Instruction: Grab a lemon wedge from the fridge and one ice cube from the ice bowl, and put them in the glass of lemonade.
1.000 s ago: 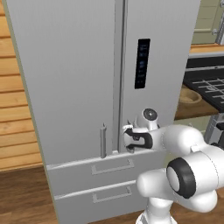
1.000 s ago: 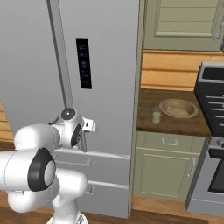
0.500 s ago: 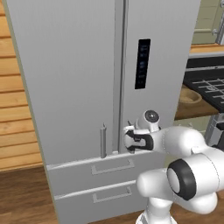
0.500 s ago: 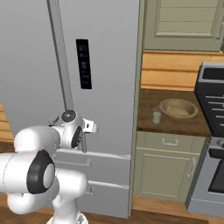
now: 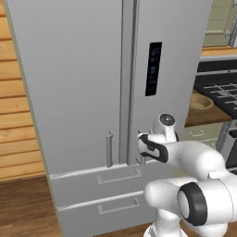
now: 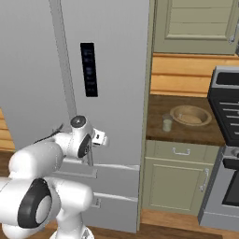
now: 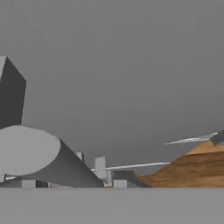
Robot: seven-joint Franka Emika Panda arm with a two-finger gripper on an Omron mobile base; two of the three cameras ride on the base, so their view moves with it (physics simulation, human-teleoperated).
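Gripper at the lower end of the right door's vertical bar handle, low on the fridge; jaw spread and any hold on the bar cannot be made out. Hand view: a smooth grey cylinder end close by against flat matte door panel. Fridge tall, light grey, left door shut, right door slightly ajar, long axis upright; handles run vertically along the centre seam, a glossy black panel on the right door, two drawers below. To its right, a dark wood counter carries the round shallow tan ice bowl and, just beside it, the small clear glass of lemonade, upright.
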